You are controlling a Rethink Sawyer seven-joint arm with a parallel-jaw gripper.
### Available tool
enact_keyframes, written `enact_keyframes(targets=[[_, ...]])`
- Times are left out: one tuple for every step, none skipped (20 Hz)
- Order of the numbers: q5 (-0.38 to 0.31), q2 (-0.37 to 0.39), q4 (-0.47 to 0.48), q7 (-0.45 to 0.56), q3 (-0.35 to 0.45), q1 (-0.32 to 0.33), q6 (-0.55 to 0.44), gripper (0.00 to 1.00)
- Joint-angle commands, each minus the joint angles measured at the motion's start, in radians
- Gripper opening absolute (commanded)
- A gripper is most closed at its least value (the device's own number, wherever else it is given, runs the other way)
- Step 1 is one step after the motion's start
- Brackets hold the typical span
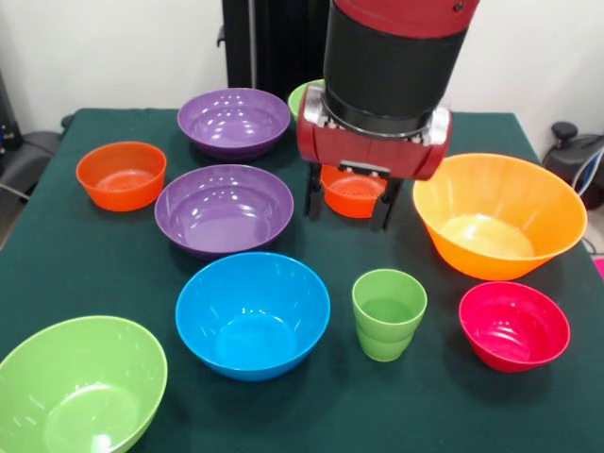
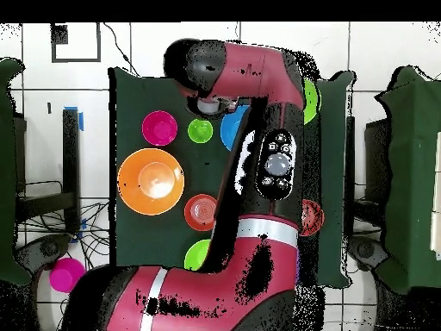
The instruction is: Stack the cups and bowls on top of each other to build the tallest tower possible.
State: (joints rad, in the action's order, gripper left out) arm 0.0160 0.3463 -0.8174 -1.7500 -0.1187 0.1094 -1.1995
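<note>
Front view: cup (image 1: 389,312) upright, rim up.

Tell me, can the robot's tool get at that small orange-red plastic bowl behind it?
Probably yes: the tool hangs open high up and well in front of the small orange-red plastic bowl, nothing between them.

Light-green cup (image 1: 389,313) stands upright, unstacked, between blue bowl (image 1: 253,314) and small pink-red bowl (image 1: 514,326). Two purple bowls (image 1: 225,209) sit behind the blue one, large orange bowl (image 1: 499,215) behind the pink-red. All bowls rim-up, separate; no tower built.
</note>
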Motion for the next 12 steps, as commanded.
enact_keyframes(targets=[[0.01, -0.064, -0.023, -0.154, 0.077, -0.027, 0.072, 1.0], [0.01, -0.07, -0.016, -0.153, 0.077, -0.027, 0.075, 1.0], [0.01, -0.075, -0.006, -0.154, 0.075, -0.028, 0.073, 1.0], [0.009, -0.082, 0.011, -0.152, 0.073, -0.029, 0.062, 1.0], [0.008, -0.088, 0.033, -0.151, 0.071, -0.03, 0.043, 1.0], [0.008, -0.095, 0.054, -0.149, 0.069, -0.032, 0.024, 1.0], [0.007, -0.106, 0.088, -0.144, 0.068, -0.033, -0.002, 1.0], [0.008, -0.115, 0.12, -0.141, 0.067, -0.034, -0.034, 1.0], [0.007, -0.128, 0.159, -0.135, 0.067, -0.035, -0.066, 1.0], [0.006, -0.142, 0.198, -0.128, 0.067, -0.035, -0.098, 1.0], [0.007, -0.152, 0.226, -0.124, 0.066, -0.036, -0.124, 1.0], [0.007, -0.156, 0.243, -0.121, 0.064, -0.036, -0.144, 1.0]])
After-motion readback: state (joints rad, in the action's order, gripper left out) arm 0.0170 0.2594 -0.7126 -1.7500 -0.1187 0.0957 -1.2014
